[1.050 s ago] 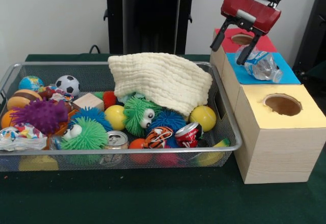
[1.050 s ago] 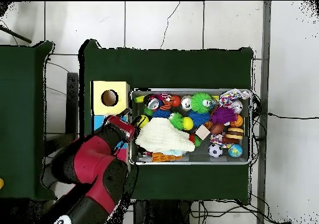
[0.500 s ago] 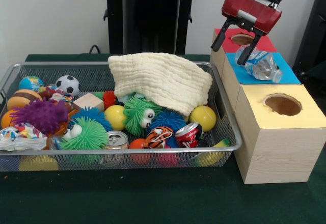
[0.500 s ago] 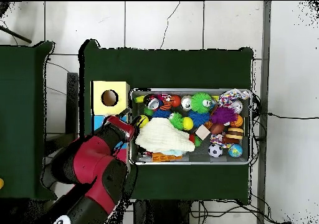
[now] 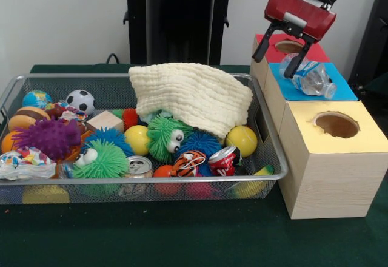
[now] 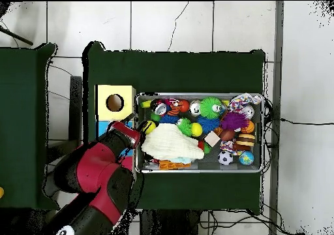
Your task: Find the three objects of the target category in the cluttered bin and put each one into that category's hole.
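Note:
A crushed clear plastic bottle (image 5: 310, 77) lies on the blue-topped box (image 5: 342, 90), over where its hole would be. My gripper (image 5: 274, 57) hangs open just above and left of the bottle, its right finger (image 5: 292, 64) close to the bottle's end, nothing held. In the mesh bin (image 5: 267, 127) two crushed cans show near the front: a silver one (image 5: 139, 166) and a red one (image 5: 224, 159). In the overhead view the red arm (image 6: 98, 170) covers the blue box, and the bin (image 6: 263, 134) lies to its right.
A cream cloth (image 5: 194, 94) drapes over the bin's back right. Fuzzy toys, balls, a wooden block (image 5: 105, 121) and a burger toy (image 5: 23, 120) fill the rest. A yellow-topped box with a hole (image 5: 336, 124) stands nearest, a red-topped box (image 5: 290, 45) farthest.
The gripper is still above the bottle; nothing has moved.

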Robot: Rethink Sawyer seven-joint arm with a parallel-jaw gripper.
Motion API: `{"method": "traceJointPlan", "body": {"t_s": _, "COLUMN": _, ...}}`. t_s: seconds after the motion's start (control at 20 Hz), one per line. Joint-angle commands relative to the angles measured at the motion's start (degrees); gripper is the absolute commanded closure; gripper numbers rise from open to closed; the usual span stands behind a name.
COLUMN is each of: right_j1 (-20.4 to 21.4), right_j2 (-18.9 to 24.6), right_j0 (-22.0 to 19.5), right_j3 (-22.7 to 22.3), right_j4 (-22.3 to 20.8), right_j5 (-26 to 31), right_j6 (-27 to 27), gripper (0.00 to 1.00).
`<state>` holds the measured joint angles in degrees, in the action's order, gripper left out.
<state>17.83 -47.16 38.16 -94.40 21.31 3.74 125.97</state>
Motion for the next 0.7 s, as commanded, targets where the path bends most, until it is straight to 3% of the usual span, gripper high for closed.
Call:
{"method": "traceJointPlan", "body": {"t_s": 0.05, "right_j1": -2.2, "right_j2": 9.0, "right_j0": -1.4, "right_j3": -4.2, "right_j4": 1.7, "right_j5": -3.2, "right_j6": 12.4, "gripper": 0.00}}
{"method": "traceJointPlan", "body": {"t_s": 0.7, "right_j1": -3.0, "right_j2": 9.0, "right_j0": -0.9, "right_j3": -4.4, "right_j4": 2.4, "right_j5": -3.9, "right_j6": 12.8, "gripper": 0.00}}
